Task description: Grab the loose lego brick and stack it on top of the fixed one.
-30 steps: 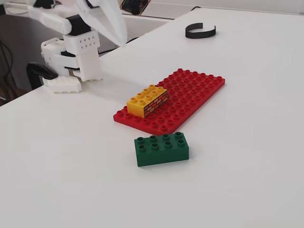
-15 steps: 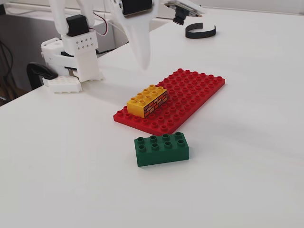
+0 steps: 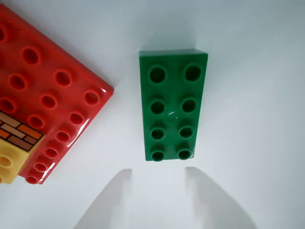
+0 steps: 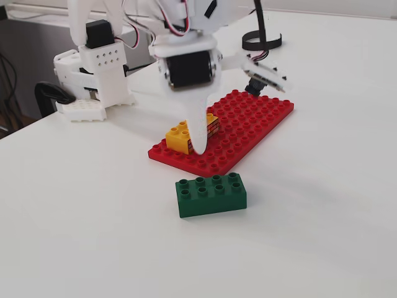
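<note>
The loose lego brick [image 3: 174,105] is dark green and lies flat on the white table, just in front of the red baseplate [image 4: 254,121]. In the fixed view this green brick [image 4: 211,194] sits apart from the plate's near edge. The fixed one [image 4: 178,136], yellow-topped with brick-wall sides, stands on the plate's left part and is partly hidden behind a white finger. The wrist view shows only a corner of that yellow brick [image 3: 8,161]. My gripper [image 3: 158,171] hangs open just above the green brick, touching nothing; in the fixed view the gripper [image 4: 201,149] points down over the plate's front edge.
The red baseplate [image 3: 47,86] fills the left of the wrist view. A black C-shaped band [image 4: 261,41] lies at the back of the table. The arm's white base [image 4: 99,74] and a white block [image 4: 80,110] stand at the back left, near the table edge.
The arm has swung forward and down from the back left, so the gripper now hangs low over the baseplate's front edge near the green brick. Neither brick has moved.
</note>
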Motion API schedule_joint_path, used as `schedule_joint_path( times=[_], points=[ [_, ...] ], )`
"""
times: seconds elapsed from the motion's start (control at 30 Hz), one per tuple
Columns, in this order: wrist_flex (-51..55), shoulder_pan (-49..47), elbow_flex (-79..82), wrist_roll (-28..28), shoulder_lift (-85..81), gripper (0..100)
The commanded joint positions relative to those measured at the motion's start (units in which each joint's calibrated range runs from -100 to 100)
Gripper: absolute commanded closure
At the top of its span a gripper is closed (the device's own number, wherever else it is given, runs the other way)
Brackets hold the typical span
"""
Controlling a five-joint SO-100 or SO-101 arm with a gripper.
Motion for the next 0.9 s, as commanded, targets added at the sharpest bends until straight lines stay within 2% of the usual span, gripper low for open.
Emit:
schedule_joint_path(
  times=[0.0, 0.13, 0.4, 0.77, 0.87],
  points=[
    [-0.58, 1.41, -2.63, 0.04, 0.29, 78],
    [-1.27, 1.71, -2.63, 0.04, 1.9, 74],
    [-4.57, 1.11, -2.72, -0.01, 9.52, 75],
    [-3.96, 1.04, -2.36, -0.01, 11.47, 76],
    [-3.96, 1.04, -2.27, 0.04, 11.47, 86]
  ],
)
